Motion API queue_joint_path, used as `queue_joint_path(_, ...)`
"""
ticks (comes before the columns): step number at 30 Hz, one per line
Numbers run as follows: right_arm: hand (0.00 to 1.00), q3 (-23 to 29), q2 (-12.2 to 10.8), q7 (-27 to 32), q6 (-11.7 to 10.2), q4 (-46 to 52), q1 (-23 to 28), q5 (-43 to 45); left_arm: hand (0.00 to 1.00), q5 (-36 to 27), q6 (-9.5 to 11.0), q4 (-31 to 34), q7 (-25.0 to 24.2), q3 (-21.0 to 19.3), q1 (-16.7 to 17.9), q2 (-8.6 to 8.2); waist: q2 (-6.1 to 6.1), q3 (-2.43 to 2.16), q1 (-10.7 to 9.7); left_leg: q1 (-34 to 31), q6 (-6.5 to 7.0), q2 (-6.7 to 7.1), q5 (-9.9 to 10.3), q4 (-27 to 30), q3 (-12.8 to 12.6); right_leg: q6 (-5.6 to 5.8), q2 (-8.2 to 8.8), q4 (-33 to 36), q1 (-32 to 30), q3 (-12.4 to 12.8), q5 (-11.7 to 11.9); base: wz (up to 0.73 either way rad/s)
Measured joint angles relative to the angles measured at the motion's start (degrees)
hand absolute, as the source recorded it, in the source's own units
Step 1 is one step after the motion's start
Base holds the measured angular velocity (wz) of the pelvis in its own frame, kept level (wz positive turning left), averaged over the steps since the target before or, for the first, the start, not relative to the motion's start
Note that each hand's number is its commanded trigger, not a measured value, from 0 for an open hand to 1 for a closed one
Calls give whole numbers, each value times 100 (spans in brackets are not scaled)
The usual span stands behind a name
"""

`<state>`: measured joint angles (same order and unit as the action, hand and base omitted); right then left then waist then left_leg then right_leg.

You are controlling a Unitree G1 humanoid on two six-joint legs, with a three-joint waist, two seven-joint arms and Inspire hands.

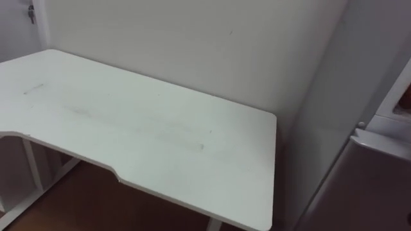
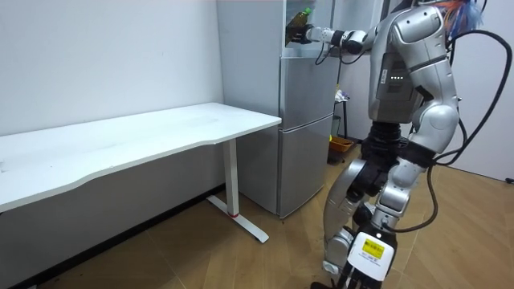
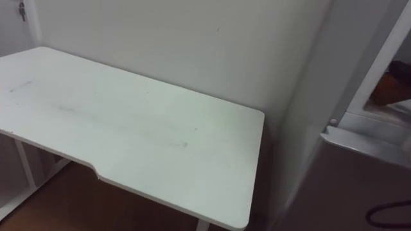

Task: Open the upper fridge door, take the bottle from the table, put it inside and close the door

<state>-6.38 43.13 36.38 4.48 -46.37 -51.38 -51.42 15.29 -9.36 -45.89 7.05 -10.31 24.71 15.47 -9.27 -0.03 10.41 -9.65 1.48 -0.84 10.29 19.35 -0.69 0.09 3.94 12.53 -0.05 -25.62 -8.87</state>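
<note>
Right hand (image 2: 297,34): arm stretched out level at shoulder height, fingers closed round the bottle (image 2: 304,14); bottle upright at the open upper compartment of the grey fridge (image 2: 305,128); left arm bent beside hip; white desk (image 2: 161,132) just beside the fridge.

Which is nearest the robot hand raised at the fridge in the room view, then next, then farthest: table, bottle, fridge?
1. bottle: held in the right robot hand, sticking up above it.
2. fridge: its upper compartment is right at the hand, its body below.
3. table: lower down, toward the room view's left.
</note>
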Motion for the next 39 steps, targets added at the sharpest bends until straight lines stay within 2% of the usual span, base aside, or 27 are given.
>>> queue_joint_path(2, 0, -252, 0, -291, 147, -310, 2, -183, 0, 0, 3, -40, 0, 2, 0, 18, -16, 4, 32, 29, -18, -7, 3, 3, -1, -1, -5, -1, 33, 3, -2, 0)
queue_joint_path(5, 0, -263, 65, -545, 126, -451, -1, -225, 0, -1, -2, -40, -13, 4, 18, 45, -48, 14, 79, 24, -39, -4, 10, 36, -17, -26, -10, -17, 25, 32, -15, 0)
queue_joint_path(11, 0, -305, 69, -935, 133, -726, 0, -222, 0, 0, 2, -38, -58, 2, 35, 130, -105, -10, 80, 29, -18, 21, -4, 52, -34, -35, -37, -84, 59, 27, -18, 0)
queue_joint_path(19, 0, -363, 176, -1371, 179, -806, 0, -220, 0, 2, -3, -31, -115, 3, 40, 133, -102, -7, 56, 98, -24, 22, 0, 24, -53, -32, -39, -90, 120, 21, -22, 0)
queue_joint_path(25, 0, -363, 229, -1647, 219, -935, 0, -226, 0, -2, -22, -26, -115, -4, 44, 135, -129, -25, -1, 98, -23, 30, 0, 16, -52, -27, -36, -92, 129, 38, -25, 0)
queue_joint_path(31, 0, -361, 250, -1795, 261, -959, 0, -270, 0, -7, -27, -26, -115, -4, 44, 135, -139, -16, -48, 117, -22, 27, 1, 15, -60, -26, -39, -91, 138, 50, -26, -1)
queue_joint_path(36, 0, -283, 333, -1824, 260, -959, 0, -883, 0, -13, -26, -25, -111, -3, 46, 135, -131, -10, -77, 121, -21, 17, 5, 14, -80, -27, -40, -89, 136, 53, -26, -1)
queue_joint_path(39, 0, -64, 334, -1806, 268, -959, 0, -1152, 0, -13, -28, -17, -111, -4, 46, 135, -118, -4, -92, 109, -22, 13, 5, 17, -89, -26, -41, -95, 122, 52, -27, 1)
